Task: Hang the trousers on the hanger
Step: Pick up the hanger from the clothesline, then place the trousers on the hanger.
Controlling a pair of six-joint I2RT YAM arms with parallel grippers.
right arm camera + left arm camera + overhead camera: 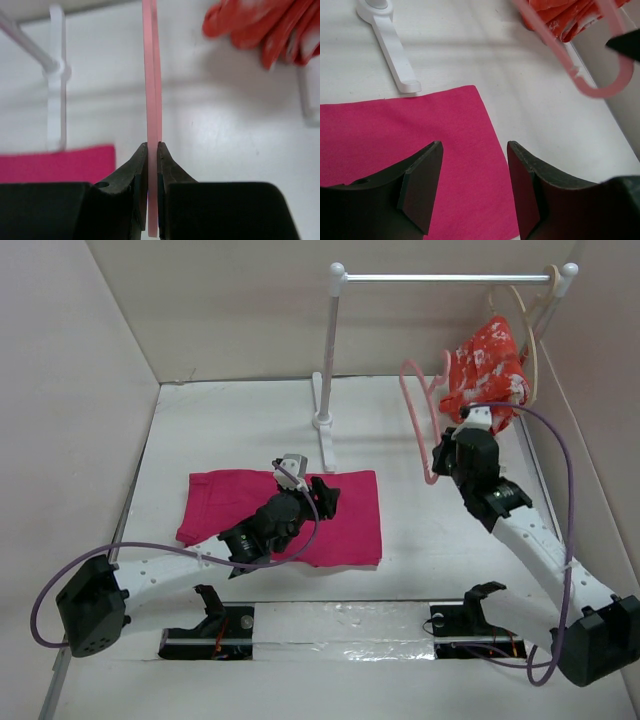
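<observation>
The magenta-pink trousers [290, 515] lie folded flat on the table left of centre; they also show in the left wrist view [395, 135] and the right wrist view [55, 162]. My left gripper [325, 498] is open and empty well above their right part, its jaws [475, 170] apart over the cloth. My right gripper [443, 455] is shut on the thin light-pink hanger [418, 420] and holds it upright above the table at the right. In the right wrist view the hanger [151, 75] runs edge-on between the fingers. Its curved end shows in the left wrist view [600, 87].
A white clothes rail [440, 280] stands at the back, its post foot [325, 445] just behind the trousers. A beige hanger [528, 330] with a red-orange patterned garment [485, 370] hangs at the rail's right end. White walls close in left, back and right.
</observation>
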